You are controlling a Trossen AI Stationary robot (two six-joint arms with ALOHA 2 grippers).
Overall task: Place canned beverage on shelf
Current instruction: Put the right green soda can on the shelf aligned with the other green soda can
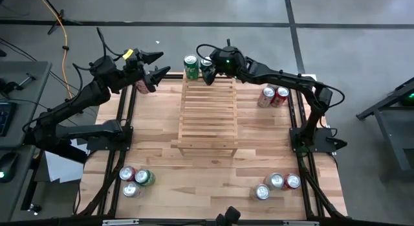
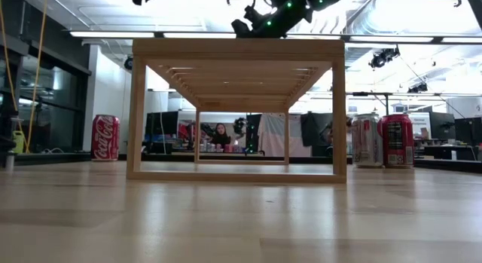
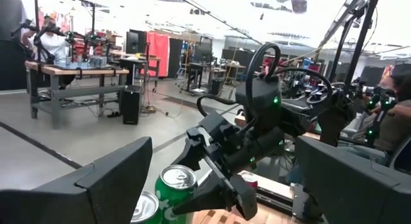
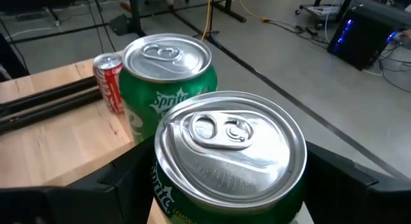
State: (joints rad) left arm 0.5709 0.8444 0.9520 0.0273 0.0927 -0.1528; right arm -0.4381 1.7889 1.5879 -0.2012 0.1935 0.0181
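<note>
Setting green can (image 4: pixel 228 153) on shelf (image 1: pixel 207 116) at 12 o'clock | right gripper (image 1: pixel 207 69) pinching it | left gripper (image 1: pixel 155 65) spread | next: release, lift clear.

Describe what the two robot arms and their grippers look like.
Both arms are dark, nearly black, built of jointed links with black cables looping along them. The left gripper has two pointed dark fingers and a yellow tag just behind them. The right gripper is equally dark, with small green indicator lights glowing on its wrist housing.
</note>
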